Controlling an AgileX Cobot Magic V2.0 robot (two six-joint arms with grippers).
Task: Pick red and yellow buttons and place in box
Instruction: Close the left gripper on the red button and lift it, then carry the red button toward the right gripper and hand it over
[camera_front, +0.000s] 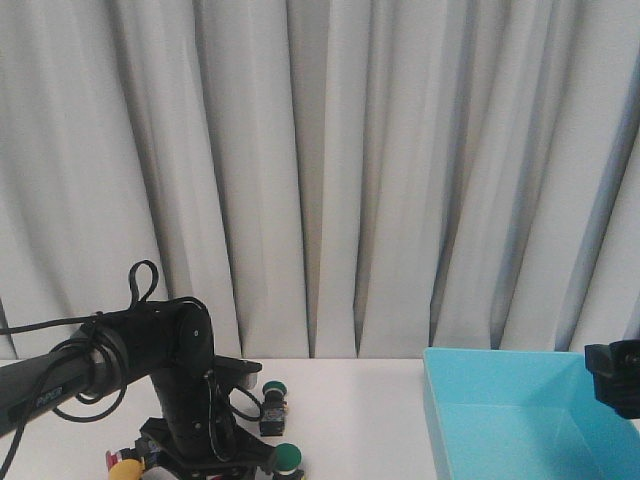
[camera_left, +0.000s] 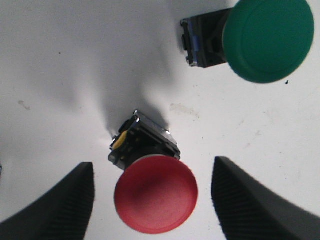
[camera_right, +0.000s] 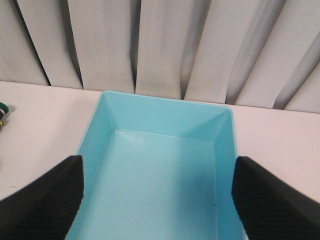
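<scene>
A red button (camera_left: 156, 194) stands upright on the white table, its dark body under its cap. My left gripper (camera_left: 152, 167) is open, low over the table, with one finger on each side of the red cap and not touching it. In the front view the left arm (camera_front: 185, 400) reaches down at the lower left, with a yellow cap (camera_front: 125, 470) beside it. The turquoise box (camera_front: 520, 420) stands at the right. My right gripper (camera_right: 157, 175) is open and empty above the box (camera_right: 160, 150), which has nothing in it.
A green button (camera_left: 267, 37) stands upright just beyond the red one. The front view shows two green buttons (camera_front: 275, 388) (camera_front: 288, 458) near the left arm. A grey curtain (camera_front: 320, 170) closes off the back of the table.
</scene>
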